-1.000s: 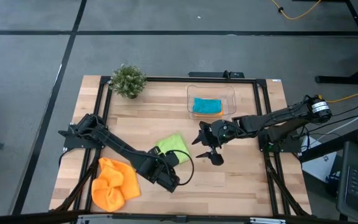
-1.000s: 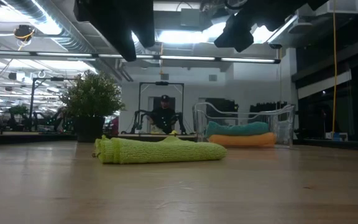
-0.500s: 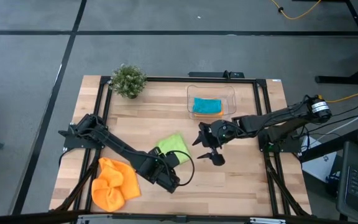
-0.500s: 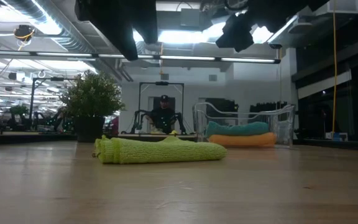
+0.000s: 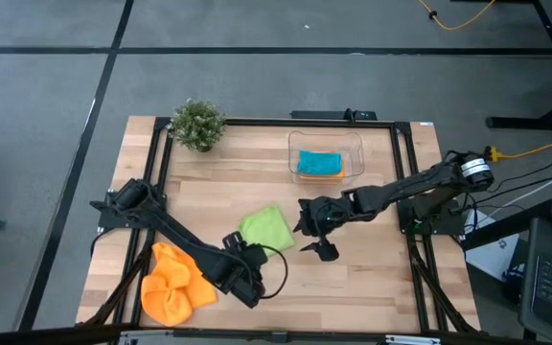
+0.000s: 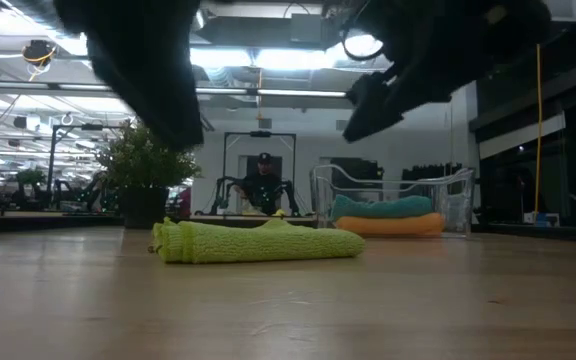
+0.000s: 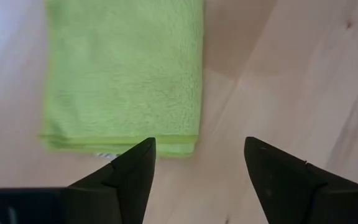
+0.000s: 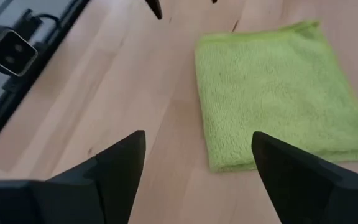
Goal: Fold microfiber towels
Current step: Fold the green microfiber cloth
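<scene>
A: On the worktop (image 5: pixel 372 278), what's changed?

B: The left gripper (image 5: pixel 241 287) has come down, jaws wide and empty. The green towel (image 5: pixel 265 226) lies folded mid-worktop. The right gripper (image 5: pixel 316 238), also wide, has moved toward it, likely to bin it.

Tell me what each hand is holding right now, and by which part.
Nothing is held. The left hand and the right hand are both open and empty, apart from the folded green towel lying flat on the table.
</scene>
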Action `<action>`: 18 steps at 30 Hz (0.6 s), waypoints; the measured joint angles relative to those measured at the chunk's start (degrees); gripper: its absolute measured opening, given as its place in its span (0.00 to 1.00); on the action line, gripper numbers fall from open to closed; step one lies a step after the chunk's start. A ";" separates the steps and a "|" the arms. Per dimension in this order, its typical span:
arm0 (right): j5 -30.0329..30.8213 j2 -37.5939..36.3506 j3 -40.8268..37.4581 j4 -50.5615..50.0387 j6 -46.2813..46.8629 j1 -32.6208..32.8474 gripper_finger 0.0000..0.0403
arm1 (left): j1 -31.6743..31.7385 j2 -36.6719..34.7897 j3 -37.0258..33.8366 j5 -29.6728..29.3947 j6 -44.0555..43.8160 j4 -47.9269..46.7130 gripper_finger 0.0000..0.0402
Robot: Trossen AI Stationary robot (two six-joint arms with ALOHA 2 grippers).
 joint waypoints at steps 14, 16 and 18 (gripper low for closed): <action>2.06 11.30 -0.02 9.00 -0.40 0.22 0.73 | 2.48 0.00 -8.93 -3.06 7.96 10.36 0.59; 2.44 12.59 -0.02 10.31 -2.95 0.24 0.73 | 2.92 0.30 -8.97 -3.96 9.79 10.83 0.59; 2.69 13.61 -0.02 10.33 -4.68 0.50 0.73 | 3.44 0.99 -9.36 -3.83 11.29 12.74 0.59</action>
